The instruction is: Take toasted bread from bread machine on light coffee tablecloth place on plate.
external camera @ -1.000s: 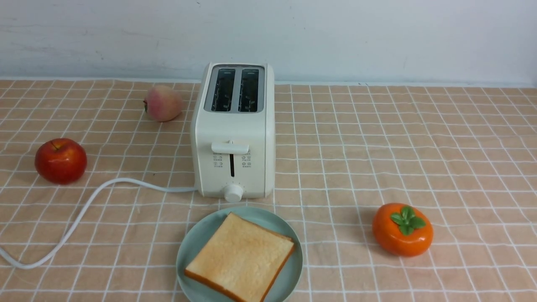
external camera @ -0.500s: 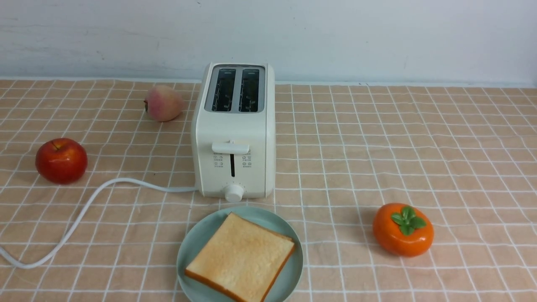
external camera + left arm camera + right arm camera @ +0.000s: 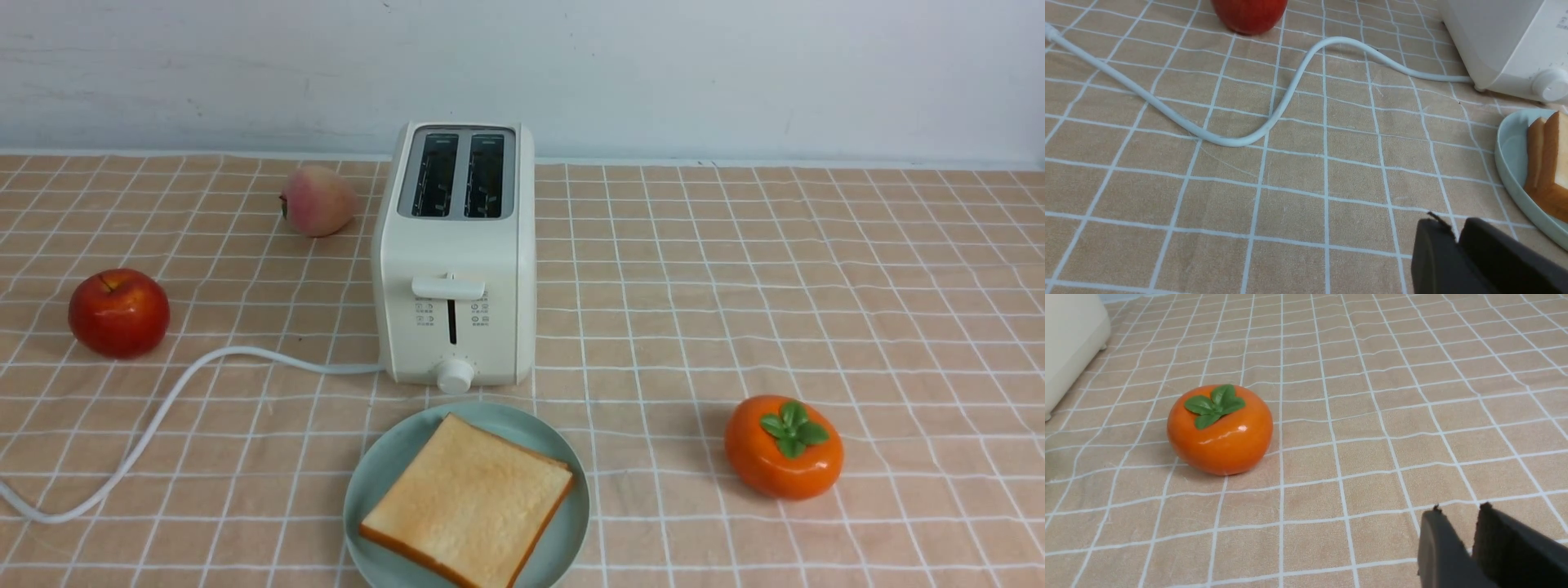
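Observation:
The cream-white bread machine (image 3: 453,269) stands mid-table on the peach grid tablecloth (image 3: 694,310), and both its slots look dark and empty. The teal plate (image 3: 363,490) lies just in front of it and carries the toasted bread (image 3: 469,502). In the left wrist view two slices (image 3: 1545,163) lie stacked on the plate (image 3: 1508,163). My left gripper (image 3: 1455,228) is shut and empty, low over the cloth beside the plate. My right gripper (image 3: 1459,514) is partly open and empty, over bare cloth near the persimmon. Neither gripper shows in the front view.
A red apple (image 3: 119,313) and a peach (image 3: 318,200) lie left of the toaster. The white power cord (image 3: 163,408) curves off to the front left. An orange persimmon (image 3: 784,447) sits at the front right and also shows in the right wrist view (image 3: 1220,430).

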Available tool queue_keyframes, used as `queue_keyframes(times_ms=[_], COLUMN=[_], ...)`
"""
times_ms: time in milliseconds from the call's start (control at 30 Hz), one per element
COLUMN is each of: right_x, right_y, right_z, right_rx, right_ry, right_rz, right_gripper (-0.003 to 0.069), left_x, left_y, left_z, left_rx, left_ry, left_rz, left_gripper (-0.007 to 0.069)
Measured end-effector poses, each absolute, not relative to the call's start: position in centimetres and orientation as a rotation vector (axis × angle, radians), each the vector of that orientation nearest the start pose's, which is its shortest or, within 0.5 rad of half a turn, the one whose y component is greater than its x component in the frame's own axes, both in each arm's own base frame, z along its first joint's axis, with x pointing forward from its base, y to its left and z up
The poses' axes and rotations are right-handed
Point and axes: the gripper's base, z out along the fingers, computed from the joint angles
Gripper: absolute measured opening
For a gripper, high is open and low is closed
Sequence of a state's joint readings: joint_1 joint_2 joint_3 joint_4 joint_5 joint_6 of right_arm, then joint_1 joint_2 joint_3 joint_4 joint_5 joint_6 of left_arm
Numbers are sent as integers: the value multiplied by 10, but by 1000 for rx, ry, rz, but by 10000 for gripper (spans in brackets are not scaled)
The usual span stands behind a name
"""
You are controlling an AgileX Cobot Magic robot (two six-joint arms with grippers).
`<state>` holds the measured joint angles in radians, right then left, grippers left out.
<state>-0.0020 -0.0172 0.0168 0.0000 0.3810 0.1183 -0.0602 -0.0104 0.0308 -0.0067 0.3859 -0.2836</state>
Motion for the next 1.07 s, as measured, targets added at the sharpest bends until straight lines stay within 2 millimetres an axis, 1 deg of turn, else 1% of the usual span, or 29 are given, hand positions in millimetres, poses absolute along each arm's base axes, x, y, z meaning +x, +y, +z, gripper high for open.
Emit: queue_keyframes(times_ms=[1067], right_x=[52], right_y=[0], right_z=[174], right_rx=[112], right_ry=[1861], right_rz=[80], right_gripper=[180], left_x=[52], left_y=[-3], left_z=[169], left_rx=[-215], left_ry=[1885], left_rz=[-240], left_gripper=[109])
